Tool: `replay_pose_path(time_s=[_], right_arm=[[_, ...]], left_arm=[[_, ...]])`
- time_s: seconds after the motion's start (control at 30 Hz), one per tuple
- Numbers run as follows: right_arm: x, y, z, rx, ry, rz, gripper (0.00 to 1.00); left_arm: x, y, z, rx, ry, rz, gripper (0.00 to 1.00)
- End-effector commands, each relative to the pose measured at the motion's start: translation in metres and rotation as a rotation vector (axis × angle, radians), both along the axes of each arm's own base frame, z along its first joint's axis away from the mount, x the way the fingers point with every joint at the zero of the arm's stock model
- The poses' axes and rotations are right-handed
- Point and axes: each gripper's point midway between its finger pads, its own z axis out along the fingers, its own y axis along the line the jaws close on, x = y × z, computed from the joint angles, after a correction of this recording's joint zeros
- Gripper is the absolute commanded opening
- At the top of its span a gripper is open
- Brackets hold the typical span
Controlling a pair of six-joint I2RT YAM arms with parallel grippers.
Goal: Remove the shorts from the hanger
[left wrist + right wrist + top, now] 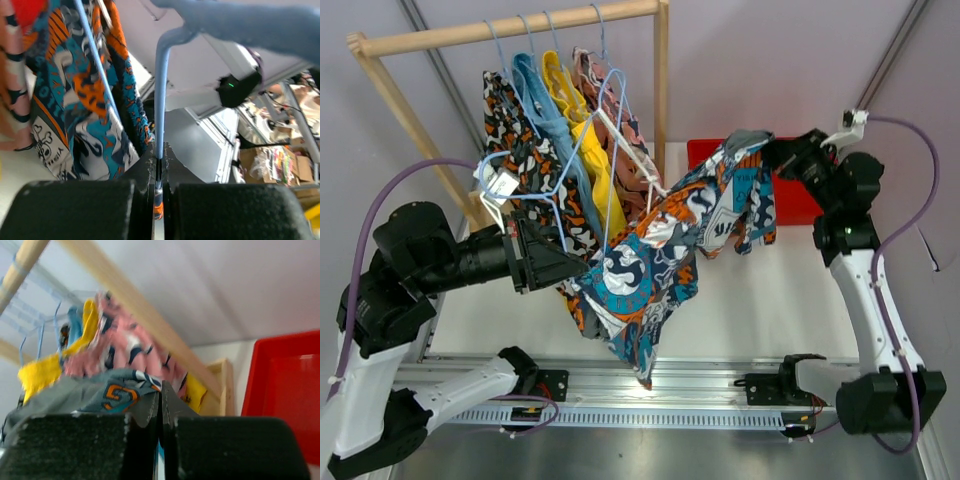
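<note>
Four shorts on the rail; left gripper clamps one hanger; right gripper clamps the blue-orange shorts.

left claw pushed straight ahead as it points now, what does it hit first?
Likely the blue-orange shorts draped just past the left claw, beyond the hanger wire it grips; depth unclear.

The wooden rack and its hung shorts block the worktop's far left corner. A red bin fills the far right. A light blue hanger and the blue-orange patterned shorts span the middle. Bare surface lies open toward the near right edge.
</note>
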Motion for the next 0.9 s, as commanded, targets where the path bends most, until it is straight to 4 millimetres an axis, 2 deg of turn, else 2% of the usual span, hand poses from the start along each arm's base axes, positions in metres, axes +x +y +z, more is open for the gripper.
replay_pose_path(time_s=[0.0, 0.03, 0.1, 0.13, 0.17, 0.2, 0.23, 0.27, 0.37, 0.4, 0.47, 0.5, 0.57, 0.6, 0.67, 0.7, 0.77, 0.8, 0.87], right_arm=[[-0.055, 0.025, 0.029, -0.018, -0.187, 0.108, 0.00], [-0.078, 0.059, 0.016, -0.052, -0.190, 0.210, 0.00], [-0.115, 0.092, 0.010, -0.086, -0.208, 0.323, 0.00], [-0.138, 0.102, 0.015, -0.099, -0.242, 0.368, 0.00], [-0.165, 0.128, 0.009, -0.093, -0.229, 0.483, 0.00], [-0.181, 0.137, 0.009, -0.089, -0.233, 0.540, 0.00], [-0.198, 0.143, 0.011, -0.087, -0.245, 0.587, 0.00], [-0.222, 0.157, 0.010, -0.085, -0.240, 0.672, 0.00], [-0.246, 0.164, 0.015, -0.111, -0.261, 0.710, 0.00], [-0.255, 0.167, 0.015, -0.126, -0.256, 0.729, 0.00], [-0.255, 0.170, 0.012, -0.173, -0.232, 0.738, 0.00], [-0.258, 0.169, 0.026, -0.171, -0.256, 0.744, 0.00], [-0.272, 0.180, 0.029, -0.177, -0.262, 0.852, 0.00], [-0.291, 0.183, 0.036, -0.158, -0.277, 0.955, 0.00], [-0.313, 0.190, 0.038, -0.146, -0.292, 1.078, 0.00], [-0.337, 0.193, 0.033, -0.144, -0.302, 1.186, 0.00], [-0.357, 0.194, 0.026, -0.155, -0.314, 1.254, 0.00], [-0.373, 0.193, 0.022, -0.168, -0.333, 1.307, 0.00], [-0.385, 0.193, 0.009, -0.204, -0.306, 1.348, 0.00]], left_arm=[[0.009, 0.007, 0.009, -0.042, -0.094, 0.076, 0.00], [0.022, 0.000, -0.009, -0.019, -0.069, 0.094, 0.00], [0.040, -0.012, -0.007, -0.035, -0.083, 0.109, 0.00], [0.047, -0.019, -0.007, -0.042, -0.080, 0.107, 0.00], [0.061, -0.031, -0.024, -0.017, -0.038, 0.108, 0.00], [0.070, -0.036, -0.016, -0.047, -0.072, 0.115, 0.00], [0.077, -0.041, -0.017, -0.054, -0.078, 0.120, 0.00], [0.085, -0.045, -0.011, -0.081, -0.106, 0.136, 0.00], [0.105, -0.048, -0.009, -0.093, -0.131, 0.198, 0.00], [0.106, -0.048, -0.001, -0.102, -0.146, 0.200, 0.00], [0.112, -0.053, -0.002, -0.090, -0.147, 0.201, 0.00], [0.113, -0.051, 0.003, -0.094, -0.161, 0.211, 0.00], [0.117, -0.042, 0.006, -0.086, -0.203, 0.259, 0.00], [0.120, -0.038, 0.008, -0.077, -0.221, 0.290, 0.00], [0.135, -0.026, 0.010, -0.048, -0.272, 0.384, 0.00], [0.139, -0.024, 0.010, -0.036, -0.288, 0.404, 0.00], [0.150, -0.026, 0.006, -0.003, -0.301, 0.423, 0.00], [0.151, -0.027, 0.009, -0.003, -0.313, 0.421, 0.00], [0.153, -0.030, 0.019, -0.013, -0.338, 0.415, 0.00]])
